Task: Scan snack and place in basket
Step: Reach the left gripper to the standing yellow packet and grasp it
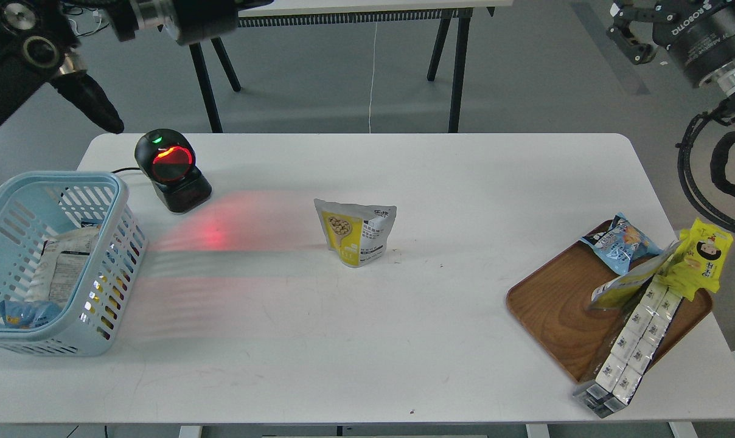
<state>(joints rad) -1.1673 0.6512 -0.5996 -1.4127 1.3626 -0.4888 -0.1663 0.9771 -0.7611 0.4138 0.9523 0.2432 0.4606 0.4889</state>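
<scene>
The snack (356, 239) stands upright mid-table, nothing touching it. The scanner (170, 170) glows red between it and the basket (114, 255). Both arms are raised; I cannot tell their grippers' state.

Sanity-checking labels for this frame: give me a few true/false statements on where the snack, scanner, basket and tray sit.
1. The snack stands upright on the table. True.
2. The snack is inside the basket. False: it is on the table, apart from it.
3. The scanner glows red. True.
4. The wooden tray is empty. False: packets lie on it.
5. An end effector holds the snack. False: nothing touches it.
</scene>
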